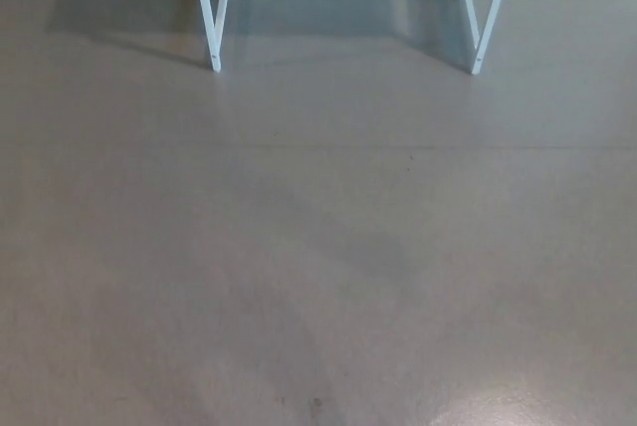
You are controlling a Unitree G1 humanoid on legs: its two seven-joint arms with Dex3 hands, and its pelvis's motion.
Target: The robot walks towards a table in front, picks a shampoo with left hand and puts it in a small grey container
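Table [213,18] is cut off above its white legs [485,28].

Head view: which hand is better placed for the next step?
Neither can be judged: no hand shows. Only the floor, two white table legs and white cabinet fronts at the top are visible; the tabletop is out of frame. Walking closer probably comes first; the task assigns the left hand.

White metal legs of the counter [213,48] alone visible, at the top edge: one slim pair at left, another at right, well apart, each narrowing to a foot on the grey floor [318,247]
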